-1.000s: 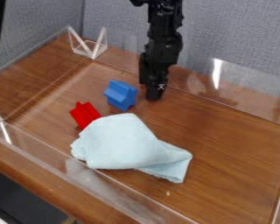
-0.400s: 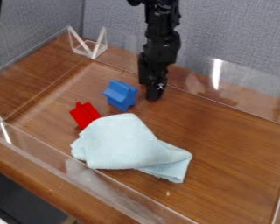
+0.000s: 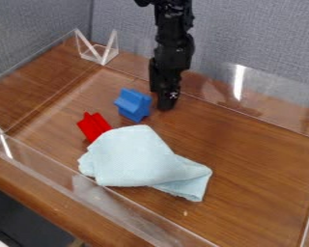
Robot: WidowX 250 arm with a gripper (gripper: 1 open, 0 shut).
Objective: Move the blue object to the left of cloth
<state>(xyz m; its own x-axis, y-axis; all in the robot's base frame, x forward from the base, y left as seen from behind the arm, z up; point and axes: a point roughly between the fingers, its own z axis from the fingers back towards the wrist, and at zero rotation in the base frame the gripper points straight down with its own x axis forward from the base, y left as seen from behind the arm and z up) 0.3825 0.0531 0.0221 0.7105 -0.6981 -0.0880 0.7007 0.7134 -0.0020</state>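
We are looking at the gripper (image 3: 168,99) pointing straight down at the wooden table (image 3: 247,145), just right of the blue object (image 3: 132,104) in the middle of the frame. Its jaws are closed together and pinching nothing. The blue object is resting above the cloth (image 3: 144,162), with a red block (image 3: 93,126) sitting at the cloth's upper left edge. By our reckoning nothing is done yet: the grasp, the carry toward the left side of the cloth and the release are all remaining.
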